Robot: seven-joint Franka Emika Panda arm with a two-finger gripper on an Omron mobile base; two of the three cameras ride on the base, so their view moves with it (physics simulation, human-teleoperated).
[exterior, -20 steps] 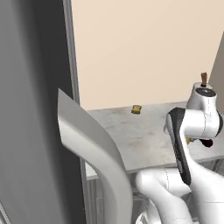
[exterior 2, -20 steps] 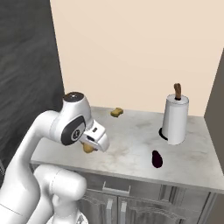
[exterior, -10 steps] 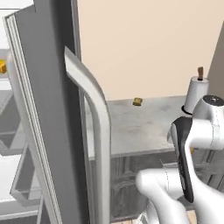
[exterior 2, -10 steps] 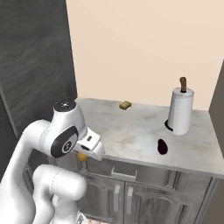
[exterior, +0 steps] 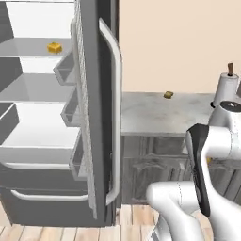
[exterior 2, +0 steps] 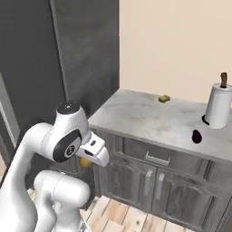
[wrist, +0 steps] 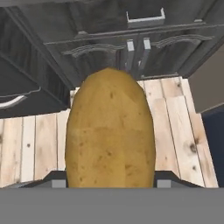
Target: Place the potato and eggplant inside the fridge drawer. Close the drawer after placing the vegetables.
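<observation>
The potato (wrist: pixel 110 131) is clamped in the gripper (exterior 2: pixel 86 159), being carried toward the fridge (exterior: pixel 94 117); next, reach its low drawer (exterior: pixel 47 200), eggplant (exterior 2: pixel 196 136) waiting beside it on the counter (exterior 2: pixel 145 118).

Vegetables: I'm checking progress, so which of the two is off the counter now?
The potato: it is clamped in the fingers above the wood floor, while the dark eggplant lies on the counter.

base swung toward open fridge (exterior: pixel 94 117), potato (wrist: pixel 110 131) carried along
</observation>
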